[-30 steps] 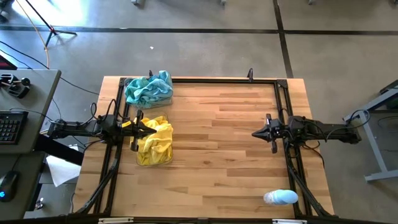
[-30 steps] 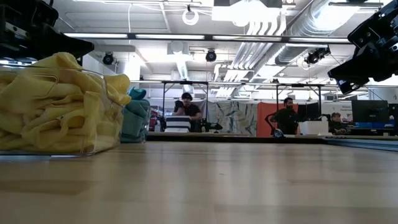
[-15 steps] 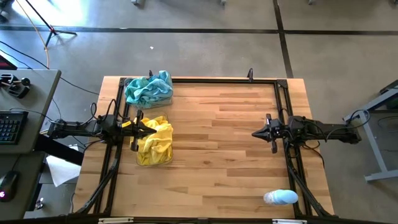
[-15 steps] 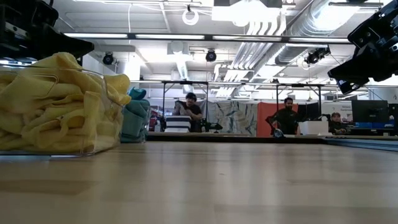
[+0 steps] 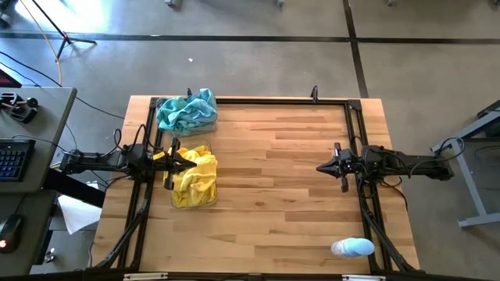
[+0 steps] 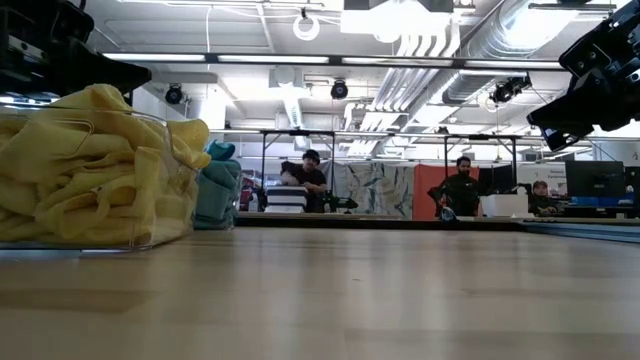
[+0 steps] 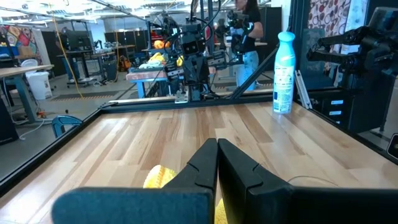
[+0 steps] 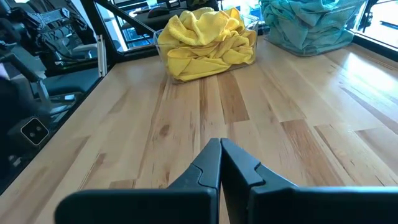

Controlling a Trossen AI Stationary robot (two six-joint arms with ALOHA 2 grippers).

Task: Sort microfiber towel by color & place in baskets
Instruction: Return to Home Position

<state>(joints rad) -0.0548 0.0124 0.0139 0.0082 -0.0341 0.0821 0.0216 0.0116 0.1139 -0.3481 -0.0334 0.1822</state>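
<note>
A heap of yellow microfiber towels (image 5: pixel 195 176) fills a clear basket (image 8: pixel 249 56) at the table's left side. A heap of teal-blue towels (image 5: pixel 187 112) fills a second clear basket (image 8: pixel 348 45) at the far left corner. My left gripper (image 5: pixel 190 163) hangs shut above the yellow heap, touching nothing. My right gripper (image 5: pixel 319 167) is shut, raised above the bare wood near the table's right edge, far from both baskets.
A pale-blue-and-white spray bottle (image 5: pixel 352 248) lies at the near right corner of the table. Black frame rails (image 5: pixel 273 100) run along the far, left and right edges. The wooden middle of the table (image 5: pixel 273 187) lies between the two arms. People sit in the room beyond.
</note>
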